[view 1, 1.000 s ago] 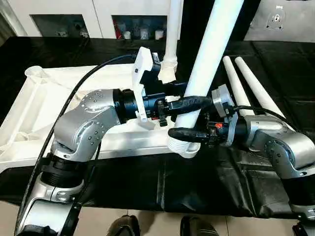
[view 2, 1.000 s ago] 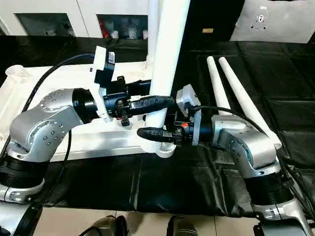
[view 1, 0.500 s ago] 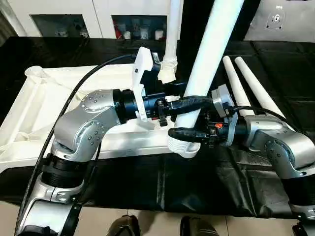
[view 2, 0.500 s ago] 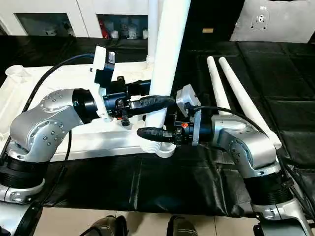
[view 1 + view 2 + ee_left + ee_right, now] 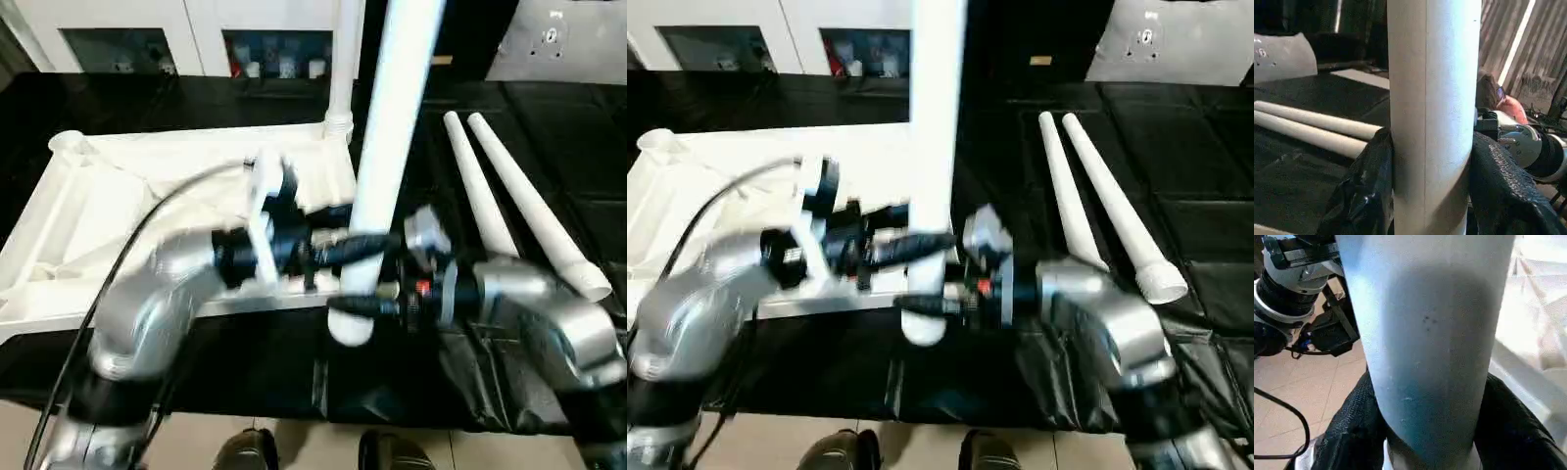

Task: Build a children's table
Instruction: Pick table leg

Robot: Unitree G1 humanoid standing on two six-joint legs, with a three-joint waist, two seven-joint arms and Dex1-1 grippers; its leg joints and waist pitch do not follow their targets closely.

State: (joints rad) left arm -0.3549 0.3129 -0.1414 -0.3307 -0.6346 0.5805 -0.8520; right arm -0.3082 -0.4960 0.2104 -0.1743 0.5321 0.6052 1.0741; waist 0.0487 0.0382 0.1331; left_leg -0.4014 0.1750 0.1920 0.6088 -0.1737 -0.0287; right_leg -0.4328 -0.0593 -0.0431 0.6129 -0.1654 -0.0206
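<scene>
The children's table top [image 5: 98,215] lies upside down, ribs up, on the left of the black work table. One white leg [image 5: 342,69] stands in its far corner socket. Both grippers hold a second leg [image 5: 387,147] nearly upright over the top's near right corner, its wide ribbed end [image 5: 351,328] hanging by the front edge. My left gripper [image 5: 364,249] is shut on this leg, black fingers [image 5: 1364,196] on either side. My right gripper [image 5: 361,305] is shut on it just below, fingers [image 5: 1352,431] hugging the tube. Two more legs [image 5: 480,186] [image 5: 534,206] lie on the cloth at right.
The black-covered work table [image 5: 549,117] extends to the right and behind. White cabinets [image 5: 196,29] stand along the back. A person's shoes [image 5: 245,452] show on the floor at the near edge, below the table front.
The held leg has swung more upright, and its lower end has dropped and shifted left. Both arms moved with it.
</scene>
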